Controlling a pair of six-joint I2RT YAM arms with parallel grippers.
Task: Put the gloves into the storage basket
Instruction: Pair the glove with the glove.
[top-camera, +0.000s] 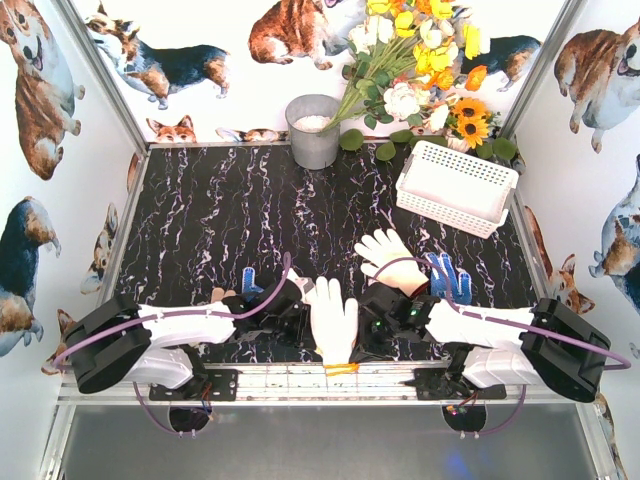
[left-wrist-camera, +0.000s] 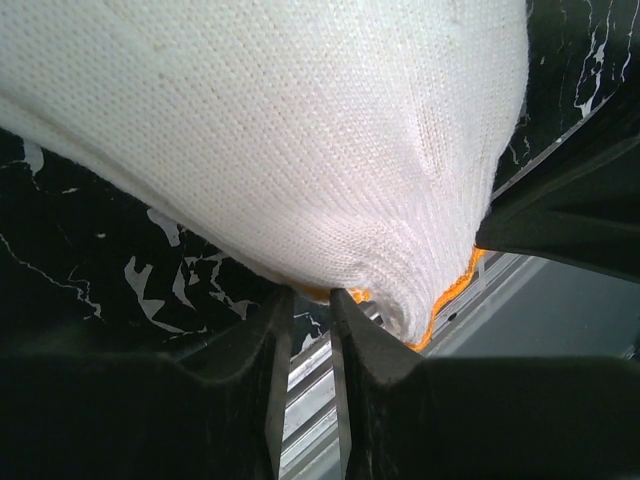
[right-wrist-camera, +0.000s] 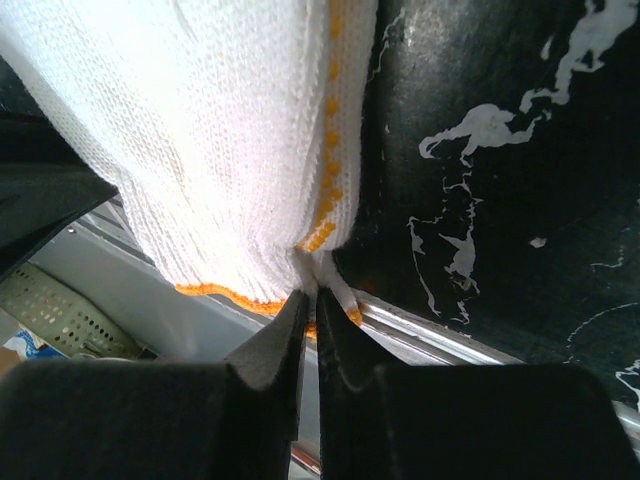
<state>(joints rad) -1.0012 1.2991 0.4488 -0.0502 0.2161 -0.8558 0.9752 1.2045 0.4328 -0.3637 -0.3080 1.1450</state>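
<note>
Glove (top-camera: 332, 318): soft, light, floppy knit; cuff (top-camera: 340, 368) best hold, right claw (right-wrist-camera: 312, 295) pinching it; left claw (left-wrist-camera: 311, 295) near-closed, hold unclear.

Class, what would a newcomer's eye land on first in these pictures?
A white glove lies at the near edge, centre, between both arms; the right fingers pinch its orange-trimmed cuff. The white basket stands far right, beside bright flowers at the back.

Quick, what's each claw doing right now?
Left gripper: nearly shut by the white glove; grip cannot be told.
Right gripper: shut on the white glove's cuff.
</note>
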